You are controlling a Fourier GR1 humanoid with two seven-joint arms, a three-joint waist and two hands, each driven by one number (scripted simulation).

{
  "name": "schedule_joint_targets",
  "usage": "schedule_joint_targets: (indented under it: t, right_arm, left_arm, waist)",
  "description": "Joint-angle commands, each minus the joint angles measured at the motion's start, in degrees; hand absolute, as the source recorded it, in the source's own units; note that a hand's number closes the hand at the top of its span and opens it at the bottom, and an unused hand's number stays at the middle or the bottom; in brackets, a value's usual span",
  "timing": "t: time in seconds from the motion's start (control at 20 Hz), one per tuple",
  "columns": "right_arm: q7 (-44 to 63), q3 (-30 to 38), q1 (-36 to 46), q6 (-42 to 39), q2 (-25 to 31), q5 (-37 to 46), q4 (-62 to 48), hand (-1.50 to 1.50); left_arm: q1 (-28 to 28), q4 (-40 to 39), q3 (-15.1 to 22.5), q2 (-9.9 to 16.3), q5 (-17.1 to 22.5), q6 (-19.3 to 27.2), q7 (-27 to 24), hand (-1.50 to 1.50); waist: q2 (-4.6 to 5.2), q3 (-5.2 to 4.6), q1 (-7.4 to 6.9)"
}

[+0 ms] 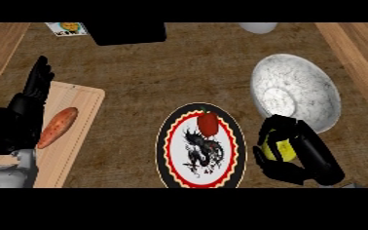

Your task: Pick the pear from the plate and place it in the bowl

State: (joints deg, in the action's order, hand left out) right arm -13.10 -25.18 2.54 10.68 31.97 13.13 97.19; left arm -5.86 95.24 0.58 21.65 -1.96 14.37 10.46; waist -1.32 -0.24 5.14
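Observation:
My right hand (310, 157) sits just right of the plate (176, 148), its fingers curled round a yellow-green pear (279, 149) that shows only partly between them. The plate is round, with a black and red rim and a dragon drawing. The white marbled bowl (296, 91) stands directly beyond the right hand, its near rim touching or almost touching the fingers. My left hand (32, 100) rests open at the far left edge, fingers straight and pointing up.
A red fruit (208, 124) lies on the far part of the plate. A wooden cutting board (81, 122) at left carries an orange sweet potato (57, 127). A black box (129, 32), a small card (66, 28) and a white object (257, 27) line the back.

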Motion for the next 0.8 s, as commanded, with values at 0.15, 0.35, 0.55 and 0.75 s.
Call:
schedule_joint_targets:
  t: [0.15, 0.35, 0.55, 0.75]
  right_arm:
    - [7.16, 13.83, -1.31, -1.32, 5.12, -5.80, 9.32, 1.50]
    - [2.90, 17.98, 3.61, -0.60, 4.62, -2.23, -0.73, 1.50]
    - [0.73, 17.79, 10.46, 4.28, 3.57, 6.57, -12.63, 1.50]
    - [-2.76, 18.05, 18.01, 6.15, 1.27, 11.55, -24.90, 1.50]
  left_arm:
    - [-4.63, -3.69, 0.71, -1.77, -0.36, -2.16, -1.68, 0.00]
    - [-4.03, 0.00, 3.70, -4.30, -2.84, -0.82, 1.26, 0.00]
    - [-6.78, -4.70, 0.98, -2.60, -1.17, -3.41, -1.28, 0.00]
    - [-7.29, -4.04, 2.78, -4.85, -3.14, -2.35, -0.18, 0.00]
  waist:
    - [1.27, 0.21, -4.42]
    - [1.33, 0.27, -5.30]
    - [1.57, 0.24, -5.89]
    - [1.51, 0.27, -6.14]
